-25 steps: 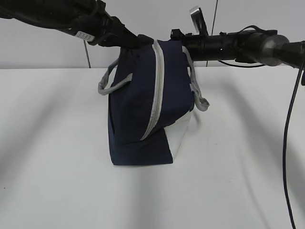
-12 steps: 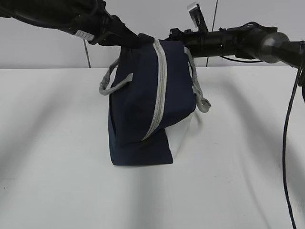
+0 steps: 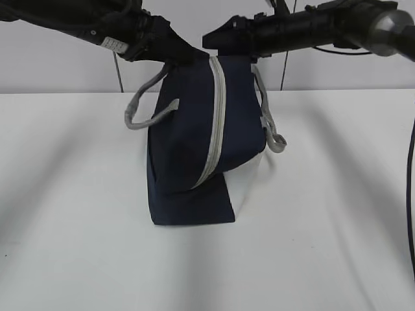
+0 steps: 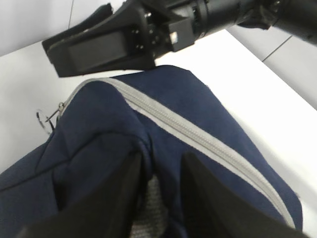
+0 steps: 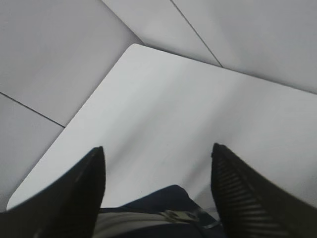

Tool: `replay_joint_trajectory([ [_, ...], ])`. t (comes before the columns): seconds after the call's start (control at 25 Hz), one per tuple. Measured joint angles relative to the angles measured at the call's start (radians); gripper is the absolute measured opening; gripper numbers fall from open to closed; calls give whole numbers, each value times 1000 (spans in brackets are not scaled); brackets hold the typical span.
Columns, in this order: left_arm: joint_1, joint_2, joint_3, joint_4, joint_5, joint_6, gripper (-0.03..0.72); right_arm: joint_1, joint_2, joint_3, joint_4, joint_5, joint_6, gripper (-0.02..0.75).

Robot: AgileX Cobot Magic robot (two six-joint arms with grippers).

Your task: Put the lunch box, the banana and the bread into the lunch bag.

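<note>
The navy lunch bag (image 3: 188, 149) stands on the white table with its grey zipper (image 3: 213, 129) closed. My left gripper (image 3: 175, 55) is at the bag's top left. In the left wrist view its fingers (image 4: 161, 161) stand a little apart, with a fold of navy fabric and grey strap webbing between them. My right gripper (image 3: 224, 40) hovers just over the bag's top. It is wide open (image 5: 157, 148) and empty, with the zipper pull (image 5: 178, 214) below it. The lunch box, the banana and the bread are out of view.
Grey strap handles hang off the bag's left side (image 3: 139, 110) and right side (image 3: 272, 133). The ring pull (image 4: 47, 116) sticks out at the bag's end. White table (image 3: 324, 214) lies all round, with a grey wall behind. A black cable (image 3: 410, 194) hangs at the right edge.
The right gripper opened and rose over the bag's top. The left jaws spread apart, and the left handle loop sagged lower and outward.
</note>
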Motion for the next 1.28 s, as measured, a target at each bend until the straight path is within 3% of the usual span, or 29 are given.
replay_joint_trajectory([
  [0.12, 20, -3, 0, 22, -4, -75, 358, 0, -62, 5, -16, -4, 4, 536],
  [0.2, 48, -7, 0, 49, -5, -141, 391, 0, -103, 25, -18, -6, 6, 543],
  [0.36, 131, -12, 0, 126, 6, -287, 408, 0, -204, 111, -18, -9, -9, 544],
  [0.6, 213, -50, 0, 175, 113, -393, 412, 0, -381, 302, -18, -11, -46, 513],
  [0.88, 216, -135, -2, 368, 250, -571, 408, 0, -635, 545, -18, -19, -56, 495],
  [1.08, 214, -201, -3, 479, 330, -709, 349, 0, -840, 801, -18, -10, -94, 492],
  [1.28, 147, -289, 4, 667, 341, -827, 326, 0, -1044, 1101, -18, 140, -170, 490],
])
